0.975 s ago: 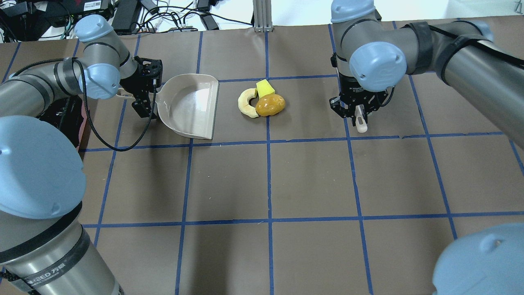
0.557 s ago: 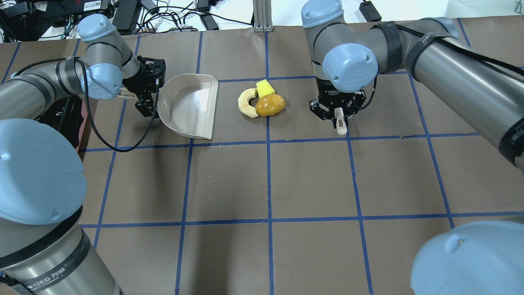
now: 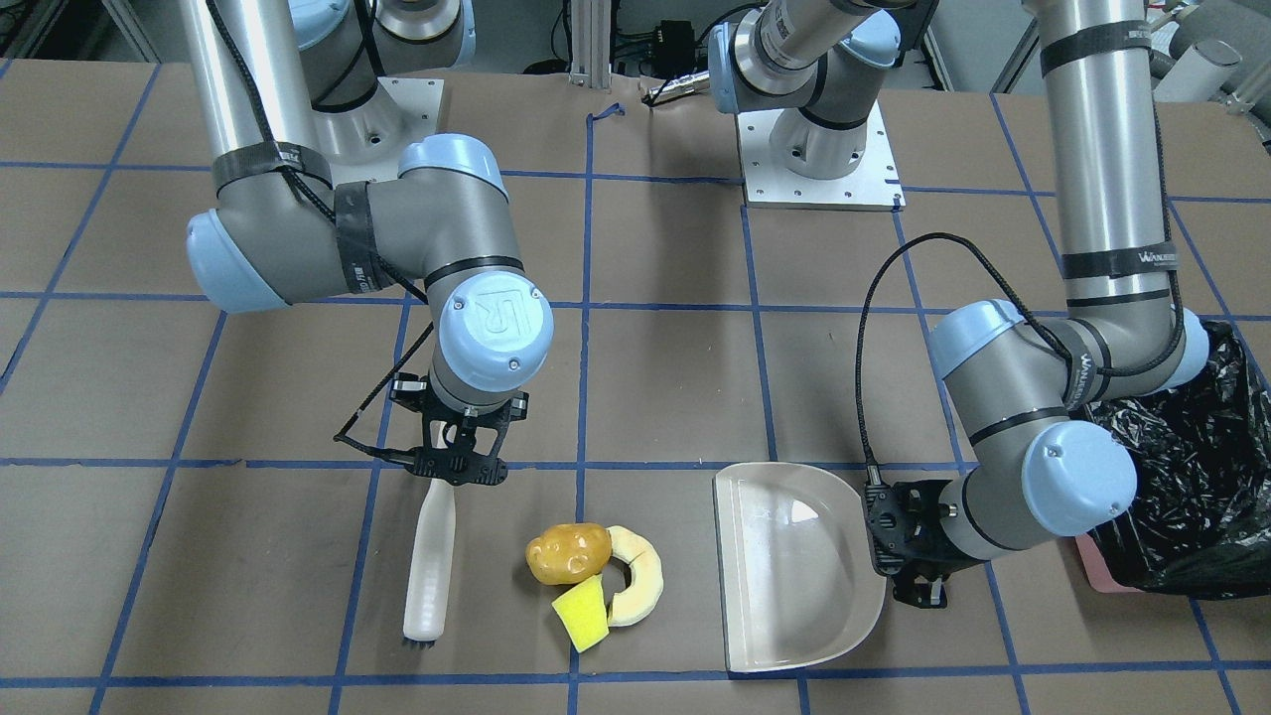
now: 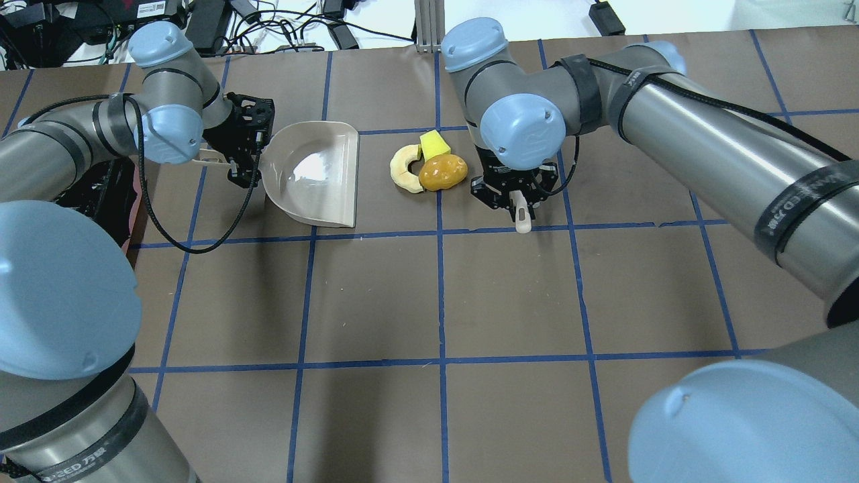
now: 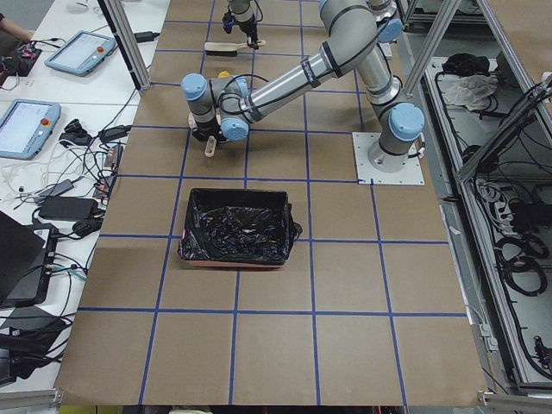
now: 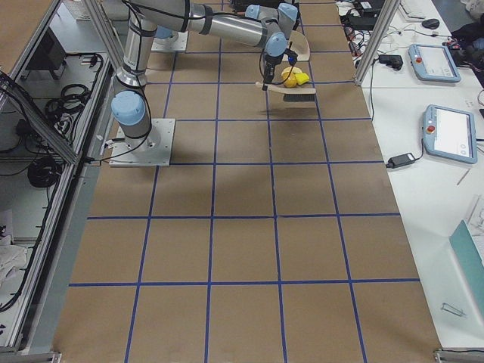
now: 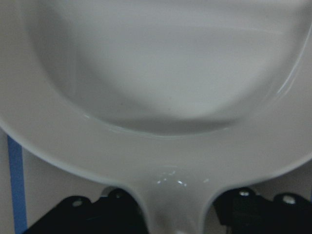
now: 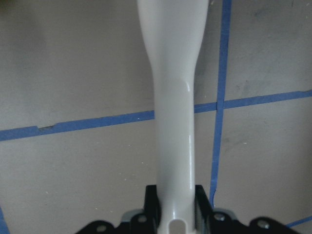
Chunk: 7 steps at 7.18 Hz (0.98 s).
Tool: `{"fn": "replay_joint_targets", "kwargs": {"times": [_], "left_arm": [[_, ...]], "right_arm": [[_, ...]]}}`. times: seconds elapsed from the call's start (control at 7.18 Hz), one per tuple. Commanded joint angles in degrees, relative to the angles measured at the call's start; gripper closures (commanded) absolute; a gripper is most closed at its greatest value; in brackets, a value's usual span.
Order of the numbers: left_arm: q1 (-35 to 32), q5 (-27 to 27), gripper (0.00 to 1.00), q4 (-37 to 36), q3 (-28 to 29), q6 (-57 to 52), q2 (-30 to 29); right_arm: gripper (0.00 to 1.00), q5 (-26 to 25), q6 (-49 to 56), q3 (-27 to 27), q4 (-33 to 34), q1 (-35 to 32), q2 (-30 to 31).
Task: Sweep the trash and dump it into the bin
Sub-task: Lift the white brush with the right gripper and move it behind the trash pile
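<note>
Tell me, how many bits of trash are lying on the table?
3, clustered between the brush and the dustpan: a golden-brown lump, a pale ring slice touching it, and a yellow wedge tucked beside them. None seems hidden.

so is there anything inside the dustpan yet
Nothing: the dustpan shows a bare cream floor with glare. None of its inside is covered; the trash lies on the table beside it.

On the brown-paper table: golden-brown potato-like lump, pale cream curved ring slice touching its left, bright yellow wedge block behind both. Left of them: cream plastic dustpan, mouth facing them. Near right: cream-handled brush. Far left, past dustpan: black-bag-lined rectangular bin.
</note>
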<state>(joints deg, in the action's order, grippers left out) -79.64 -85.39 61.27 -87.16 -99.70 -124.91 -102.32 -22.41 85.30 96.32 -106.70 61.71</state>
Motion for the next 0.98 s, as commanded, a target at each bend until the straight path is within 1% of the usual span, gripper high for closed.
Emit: {"fn": "replay_joint_targets", "kwargs": {"times": [0.0,0.7,0.84], "left_arm": [[-0.1,0.0,1.00,-0.2,0.0,-0.2,0.0],[-0.1,0.0,1.00,-1.2,0.0,-0.4,0.0],[-0.1,0.0,1.00,-1.2,0.0,-0.4,0.0]], "right_arm": [[0.98,2.6,-3.2,-0.8,0.1,-1.8,-1.1],[0.98,2.9,-5.0,-1.2,0.3,-2.6,-1.9],[0.98,4.9,-5.2,-1.2,0.7,-2.8,-1.9]]}}
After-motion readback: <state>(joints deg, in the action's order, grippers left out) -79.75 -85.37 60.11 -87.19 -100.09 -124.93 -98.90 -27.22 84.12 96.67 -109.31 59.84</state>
